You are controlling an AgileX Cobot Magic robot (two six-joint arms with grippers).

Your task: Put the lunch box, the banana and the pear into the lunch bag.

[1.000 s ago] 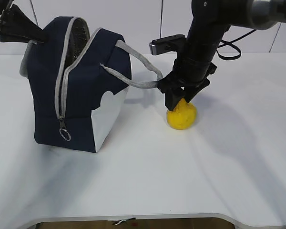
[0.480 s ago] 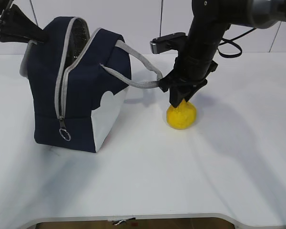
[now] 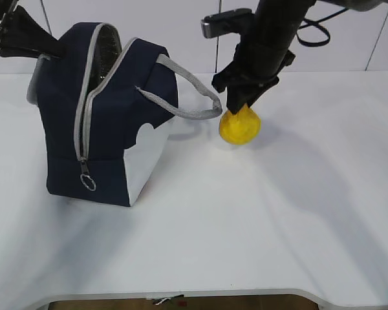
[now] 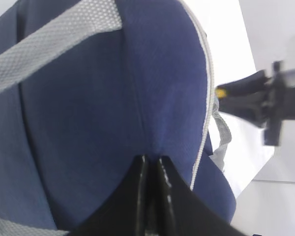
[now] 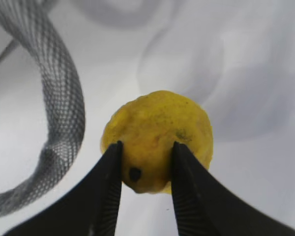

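Note:
The navy lunch bag [image 3: 110,129] stands at the left with its grey zipper open along the top. My left gripper [image 3: 44,46] is shut on the fabric of its upper left edge; the left wrist view shows the closed jaws [image 4: 151,160] pinching a crease of the blue cloth [image 4: 113,98]. At the right, my right gripper [image 3: 241,103] is shut on the narrow top of the yellow pear [image 3: 240,126], which hangs just above the table. In the right wrist view both fingers press against the pear [image 5: 160,132] beside its dark dimple. The lunch box and the banana are out of view.
A grey webbing handle [image 3: 181,110] loops out from the bag toward the pear and shows beside it as a handle [image 5: 64,108] in the right wrist view. The white table [image 3: 246,226] runs to a front edge near the bottom of the exterior view.
My right gripper has closed on the pear's top and lifted it off the table, up and slightly left toward the bag. The left gripper and bag have not moved.

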